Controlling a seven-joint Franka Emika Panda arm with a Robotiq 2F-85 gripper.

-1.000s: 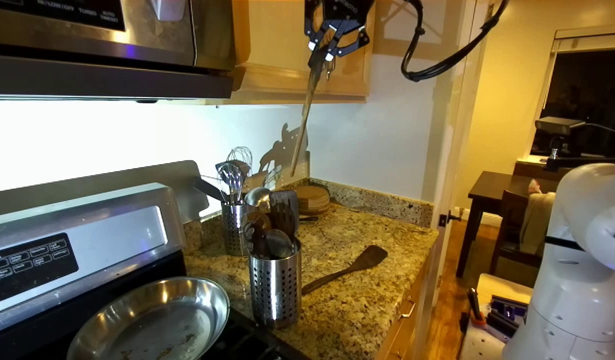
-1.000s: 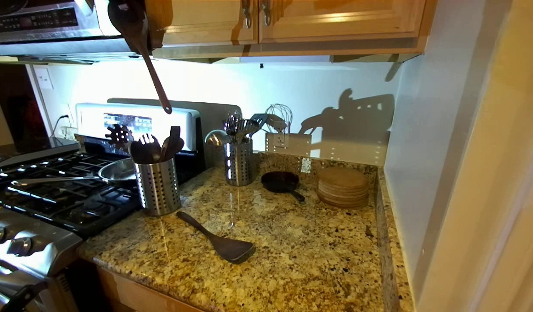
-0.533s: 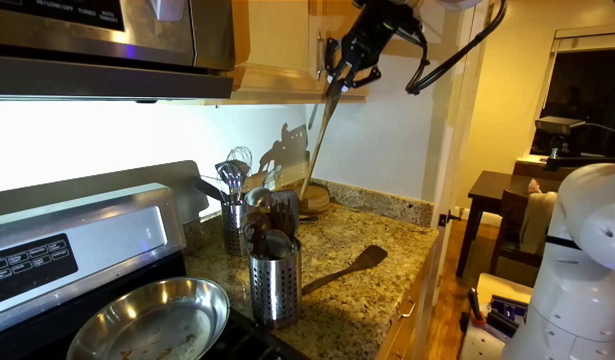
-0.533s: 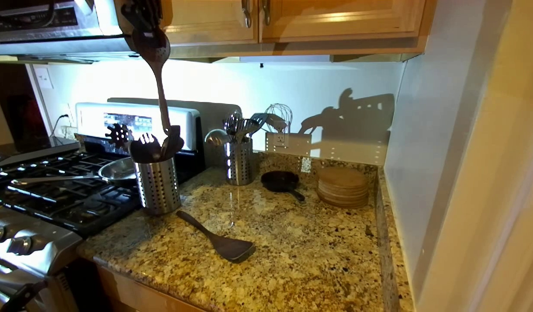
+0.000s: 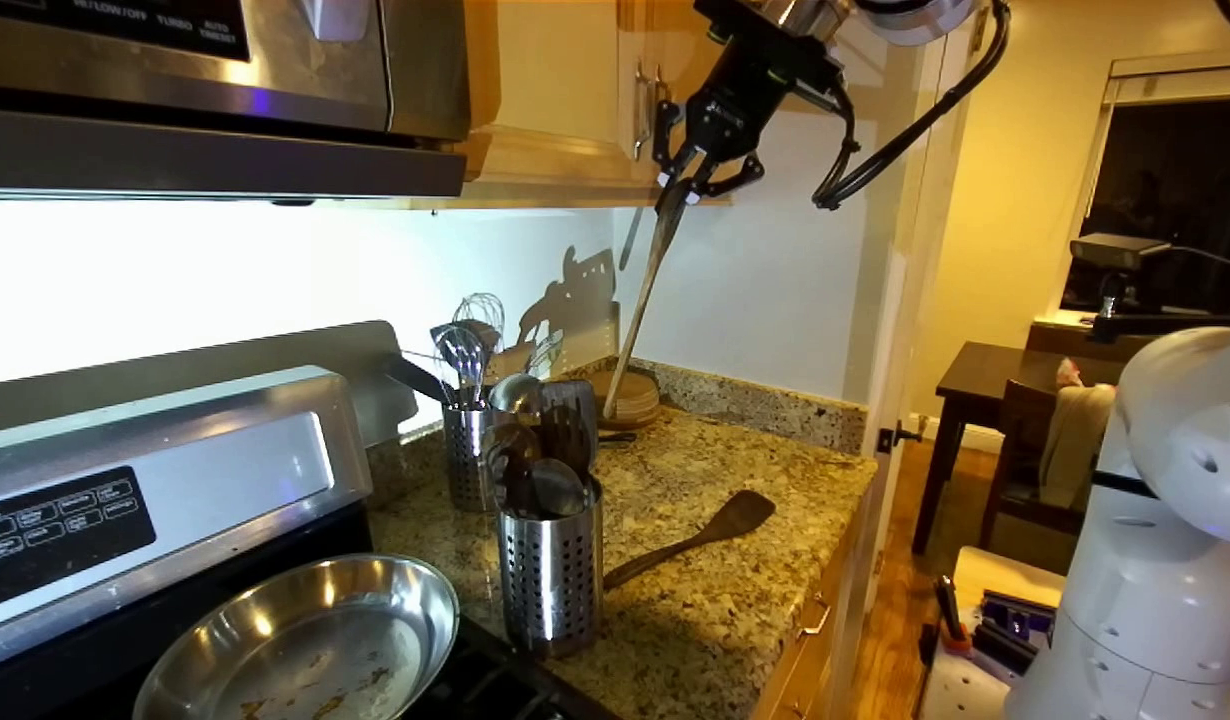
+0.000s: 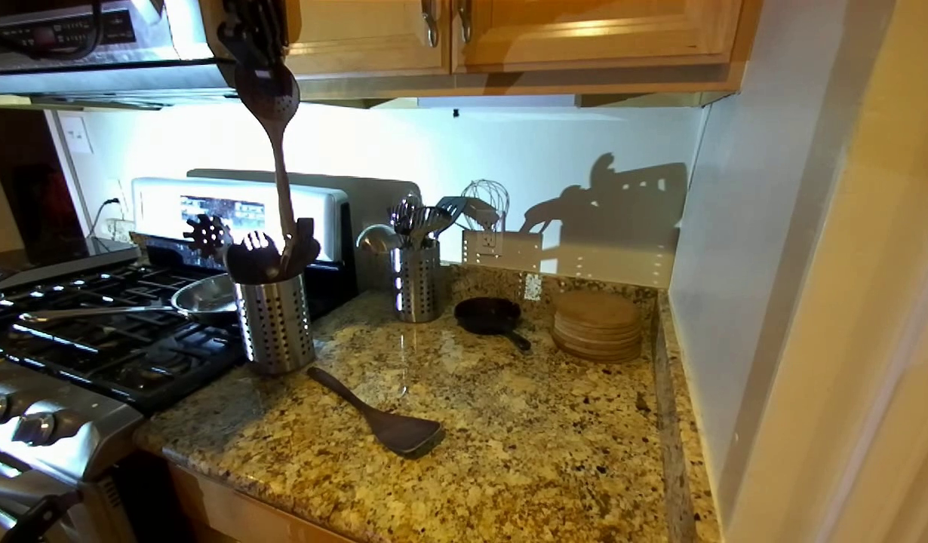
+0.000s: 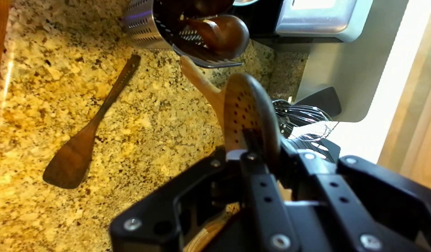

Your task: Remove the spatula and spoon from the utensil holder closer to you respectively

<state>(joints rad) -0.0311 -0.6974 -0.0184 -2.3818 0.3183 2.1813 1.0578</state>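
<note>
Gripping a perforated wooden spoon (image 6: 271, 102) by its bowl, the Robotiq gripper (image 5: 677, 189) has its jaws clamped on it, and the handle (image 5: 638, 310) slants down near the mouth of the steel utensil holder (image 6: 275, 328). From the wrist view I can pick out rows of dark holes across the spoon's smooth brown face; in an exterior view its handle is a thin, pale stick seen almost edge-on, the tip clear of the utensils (image 5: 555, 487) in the holder. Only in an exterior view do I see the stained inside of the frying pan (image 5: 305, 640), near the holder, and the white robot arm (image 5: 1155, 560) well away from it. A small black skillet (image 6: 488, 315) shows whole in an exterior view, well apart from the holder. The dark brown spatula (image 6: 407, 431), broad-headed and flat, lies on the granite table (image 6: 524, 422), its handle end just beside the holder's base.
</note>
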